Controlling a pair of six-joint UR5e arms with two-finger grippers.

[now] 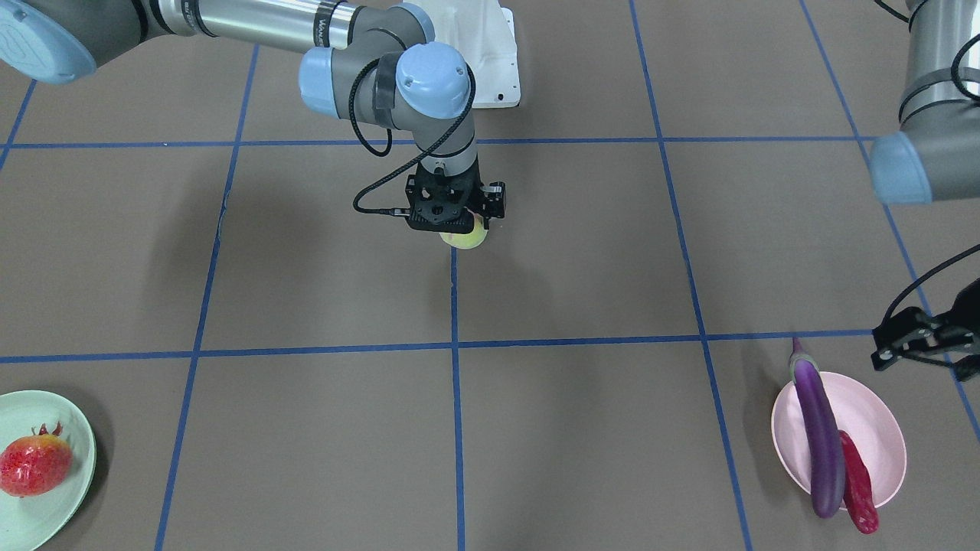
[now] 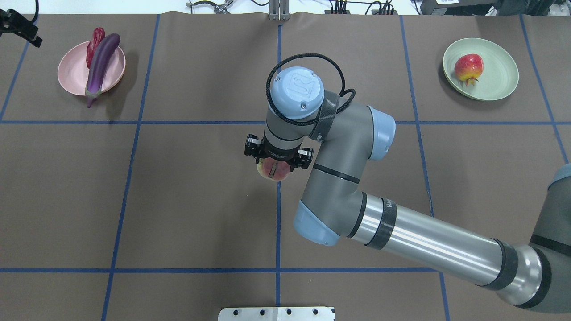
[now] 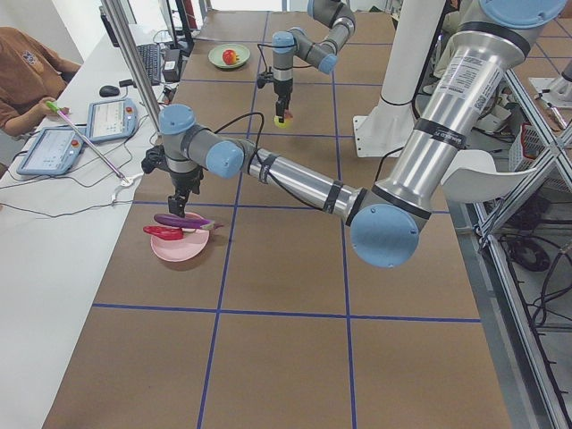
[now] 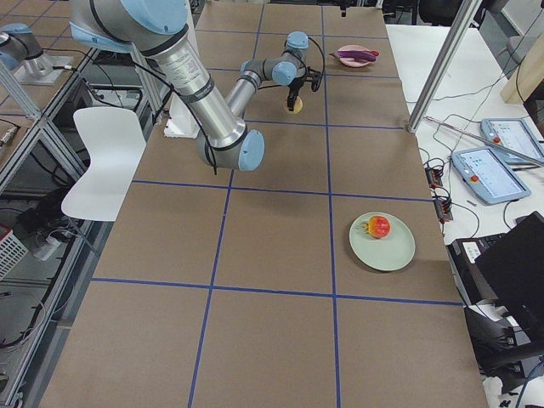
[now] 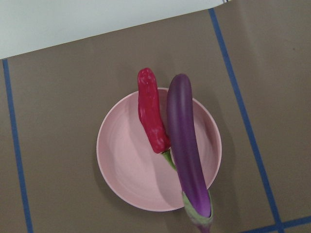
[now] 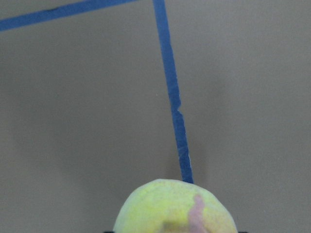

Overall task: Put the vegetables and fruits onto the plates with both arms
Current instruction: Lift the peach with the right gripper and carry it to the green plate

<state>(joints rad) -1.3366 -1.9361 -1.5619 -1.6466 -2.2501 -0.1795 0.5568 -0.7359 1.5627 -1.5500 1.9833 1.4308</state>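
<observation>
My right gripper (image 1: 459, 229) is shut on the yellow-green peach (image 1: 467, 239) over the middle of the table; the peach also shows in the overhead view (image 2: 274, 170) and the right wrist view (image 6: 175, 208). It is held clear of the table. The purple eggplant (image 1: 819, 436) and red chili (image 1: 857, 482) lie on the pink plate (image 1: 880, 428), both overhanging its rim. My left gripper (image 1: 880, 346) looks open and empty, just beside that plate. The bumpy red fruit (image 1: 34, 463) lies on the mint green plate (image 1: 46, 505).
Blue tape lines (image 1: 455, 428) divide the brown table into squares. The white base block (image 1: 490, 53) stands at the robot's edge. The right arm's long silver link (image 2: 428, 240) spans the table's right half. An operator (image 3: 27, 71) sits with tablets beside the table.
</observation>
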